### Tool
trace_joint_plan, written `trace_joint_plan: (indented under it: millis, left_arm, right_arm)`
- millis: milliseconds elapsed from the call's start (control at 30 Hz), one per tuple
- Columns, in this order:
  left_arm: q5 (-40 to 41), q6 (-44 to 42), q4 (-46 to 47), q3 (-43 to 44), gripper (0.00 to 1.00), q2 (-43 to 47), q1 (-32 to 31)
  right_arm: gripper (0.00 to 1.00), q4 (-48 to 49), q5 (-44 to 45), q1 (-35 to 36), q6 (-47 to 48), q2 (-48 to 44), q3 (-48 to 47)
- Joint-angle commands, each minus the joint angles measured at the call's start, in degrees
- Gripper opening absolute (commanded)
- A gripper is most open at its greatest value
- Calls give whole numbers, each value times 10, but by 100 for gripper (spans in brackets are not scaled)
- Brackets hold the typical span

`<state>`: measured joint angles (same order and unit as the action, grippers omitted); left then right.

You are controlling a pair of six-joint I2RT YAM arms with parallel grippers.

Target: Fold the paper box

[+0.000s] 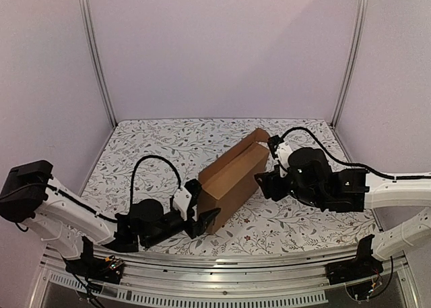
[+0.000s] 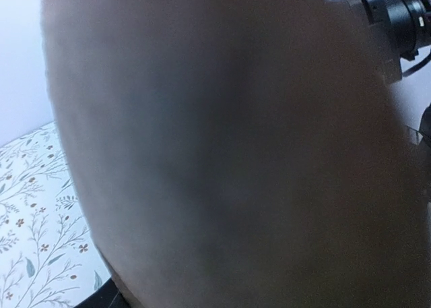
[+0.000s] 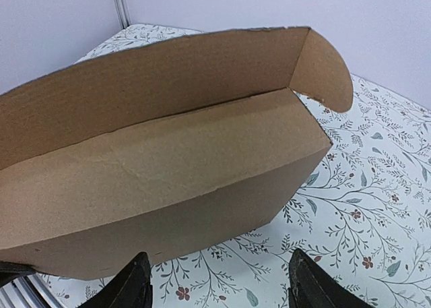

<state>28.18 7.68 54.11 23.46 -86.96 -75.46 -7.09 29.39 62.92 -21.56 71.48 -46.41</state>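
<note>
closest to lens: blurred brownish surface fills the left wrist view, likely a wall of the paper box [image 2: 222, 153] right up against the camera; own fingers hidden.
left gripper [image 1: 202, 210]: at the box's near end, fingers astride that end wall; can't tell if clamped or just bracketing. probably there to steady that end.
right gripper [image 3: 222, 291]: jaws part open, nothing between them but worktop [image 3: 377, 160]; just short of the box's long side, likely lined up to push or pinch it.
box position: mid worktop, diagonal between both arms.
box state: partly formed; tall long panel stands behind, rounded end flap [image 3: 323, 65] loose.
stage guess: walls up, ends not tucked.
</note>
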Motion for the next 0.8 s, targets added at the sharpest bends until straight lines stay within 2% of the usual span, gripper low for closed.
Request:
trace_joint_plan:
  millis: [0,167,267,400,600,767]
  left_arm:
    - [-145,-37,-117,-9,15,42,28]
    - [-267,-36,-135,-26,17,77,83]
    - [-355,-40,-122,-46,24,100,120]
    - [-406,-70,-168,-36,27,107,147]
    - [-472,-75,-181,-26,27,91,170]
    - [-482,-76,-201,-27,27,103,180]
  right_arm:
    - [68,-42,-47,-2,79,-76,17]
    - [67,-117,-87,-3,118,-137,-7]
    - [68,-169,-76,-4,131,-164,-32]
    - [67,-236,-56,-42,136,-175,-70]
    - [64,-267,-165,-146,143,-143,-119]
    - [62,-287,-271,-210,148,-105,-151]
